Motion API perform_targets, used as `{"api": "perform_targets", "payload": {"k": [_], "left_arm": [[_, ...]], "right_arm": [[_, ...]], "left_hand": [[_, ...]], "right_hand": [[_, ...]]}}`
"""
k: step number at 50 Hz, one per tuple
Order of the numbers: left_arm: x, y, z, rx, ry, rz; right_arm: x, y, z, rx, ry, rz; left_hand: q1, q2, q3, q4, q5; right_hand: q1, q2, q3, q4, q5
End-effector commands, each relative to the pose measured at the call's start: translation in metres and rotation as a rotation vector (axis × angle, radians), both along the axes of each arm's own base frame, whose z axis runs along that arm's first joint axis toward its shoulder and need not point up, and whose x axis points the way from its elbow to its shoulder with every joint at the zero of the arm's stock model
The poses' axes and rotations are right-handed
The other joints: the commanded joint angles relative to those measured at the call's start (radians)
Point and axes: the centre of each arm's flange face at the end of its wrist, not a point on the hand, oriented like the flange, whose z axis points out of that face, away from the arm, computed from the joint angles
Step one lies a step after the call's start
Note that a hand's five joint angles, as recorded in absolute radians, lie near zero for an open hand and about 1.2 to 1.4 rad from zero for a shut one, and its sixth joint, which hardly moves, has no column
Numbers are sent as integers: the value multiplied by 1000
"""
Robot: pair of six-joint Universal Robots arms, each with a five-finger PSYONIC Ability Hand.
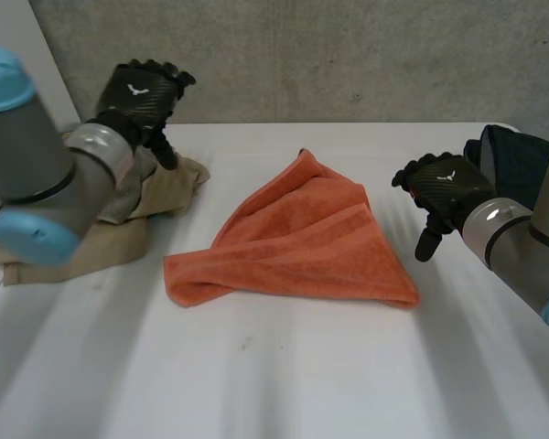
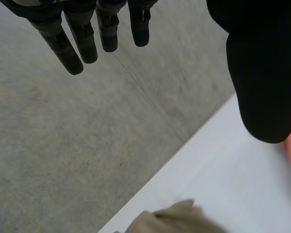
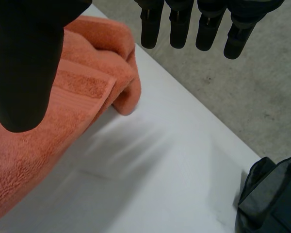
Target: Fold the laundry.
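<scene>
An orange towel (image 1: 302, 242) lies loosely bunched in a rough triangle at the middle of the white table (image 1: 284, 375). My left hand (image 1: 139, 94) hovers open above a tan cloth pile (image 1: 101, 229) at the table's far left, fingers (image 2: 75, 43) straight and holding nothing. To the right of the towel, my right hand (image 1: 444, 189) is raised and open, clear of the cloth. In the right wrist view the towel's far corner (image 3: 114, 73) lies to the right of the thumb, while the straight fingers (image 3: 179, 29) hold nothing.
A dark blue garment (image 1: 512, 160) sits at the table's far right edge, seen also beside my right hand (image 3: 271, 199). The tan cloth's tip (image 2: 174, 218) lies near the table's back edge. A grey concrete wall (image 1: 348, 55) stands behind.
</scene>
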Motion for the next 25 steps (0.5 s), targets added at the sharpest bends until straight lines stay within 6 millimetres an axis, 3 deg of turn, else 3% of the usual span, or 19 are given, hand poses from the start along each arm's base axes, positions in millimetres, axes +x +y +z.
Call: {"api": "perform_targets", "payload": {"k": [1, 7, 12, 16, 19, 20, 23, 25], "left_arm": [[-6, -77, -67, -70, -331, 38], [-6, -111, -109, -156, -482, 60], [-6, -118, -143, -177, -566, -10], [3, -119, -158, -144, -620, -38], [13, -125, -159, -142, -642, -7], [19, -129, -157, -146, -652, 23], [32, -137, -152, -151, -659, 96], [49, -149, -147, -171, -670, 221]], "right_arm": [[-2, -6, -17, 29, 44, 2], [-3, -9, -29, 49, 78, 6], [-5, -12, -40, 62, 113, 11], [-5, -15, -44, 62, 132, 14], [-6, -17, -46, 61, 137, 15], [-6, -17, -46, 61, 141, 15], [-5, -17, -48, 63, 143, 18], [-4, -17, -49, 66, 145, 21]], "left_hand": [[-28, -34, -39, -27, -51], [-28, -34, -39, -27, -51], [-28, -34, -39, -27, -51], [-28, -34, -39, -27, -51], [260, 253, 248, 260, 236], [589, 583, 578, 590, 566], [1193, 1186, 1181, 1193, 1169], [1194, 1188, 1182, 1195, 1171]], "right_hand": [[-155, -39, -34, -40, -51], [-155, -39, -34, -40, -51], [-155, -39, -34, -40, -51], [-155, -39, -34, -40, -51], [-155, -39, -34, -40, -51], [-155, -39, -34, -40, -51], [-155, -39, -34, -40, -51], [-155, -39, -34, -40, -51]]}}
